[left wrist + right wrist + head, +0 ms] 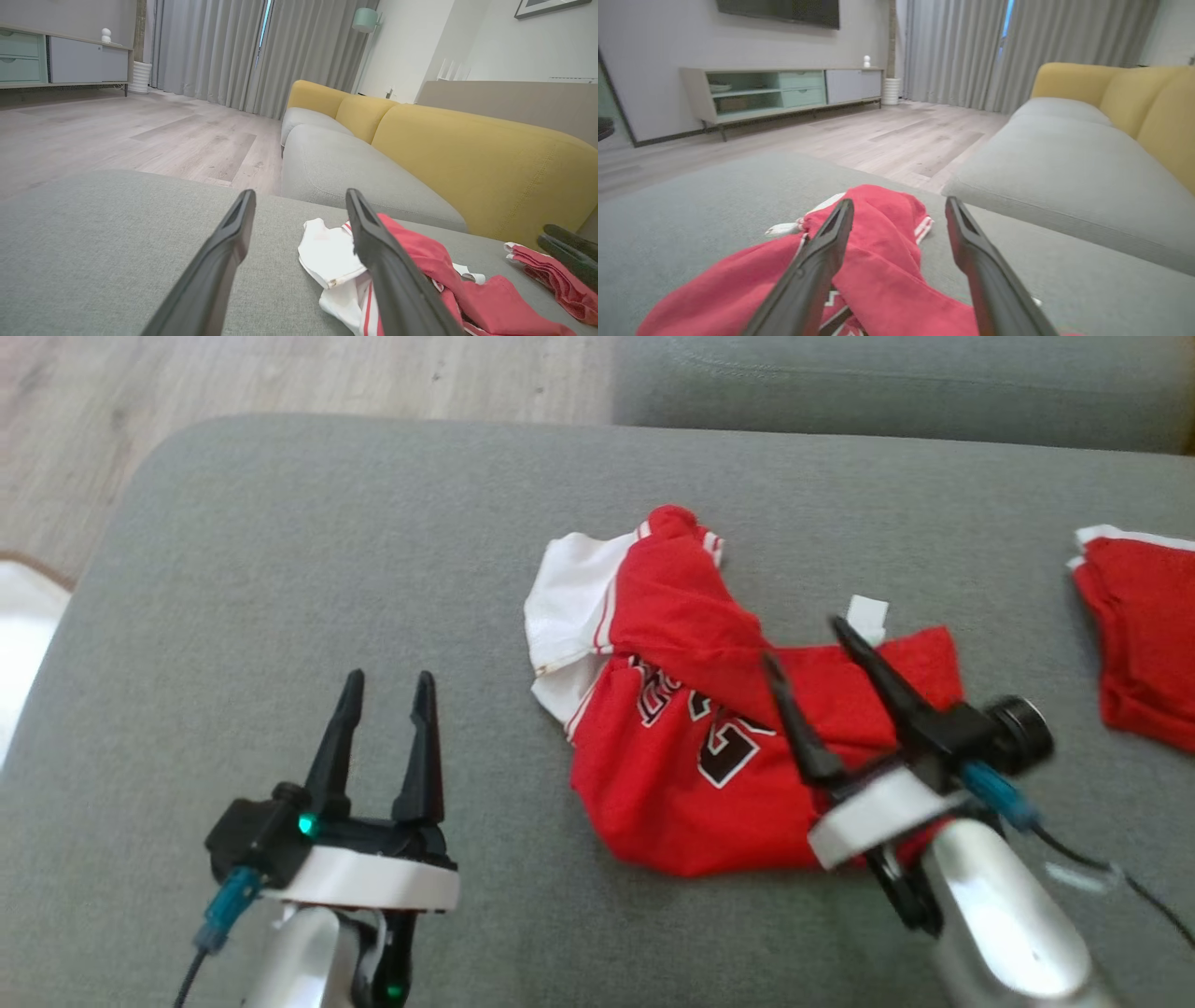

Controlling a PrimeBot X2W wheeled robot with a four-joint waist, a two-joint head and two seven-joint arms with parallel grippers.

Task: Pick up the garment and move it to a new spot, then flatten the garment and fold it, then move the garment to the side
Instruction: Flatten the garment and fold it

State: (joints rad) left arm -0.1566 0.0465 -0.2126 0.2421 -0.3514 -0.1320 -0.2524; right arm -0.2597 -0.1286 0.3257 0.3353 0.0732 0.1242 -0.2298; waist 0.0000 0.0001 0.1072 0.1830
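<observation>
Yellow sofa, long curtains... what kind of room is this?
Probably a home living room: a grey sofa with yellow back cushions, a low media cabinet beneath a wall-mounted screen, and floor-length grey curtains.

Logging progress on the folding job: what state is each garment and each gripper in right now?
red and white jersey: crumpled in a heap on the grey cushion, neither flattened nor folded.
second red garment: folded in a stack at the cushion's right side, partly cut off by the head view's edge.
left gripper: open, empty, to the left of the jersey.
right gripper: open, over the jersey, gripping nothing.
</observation>
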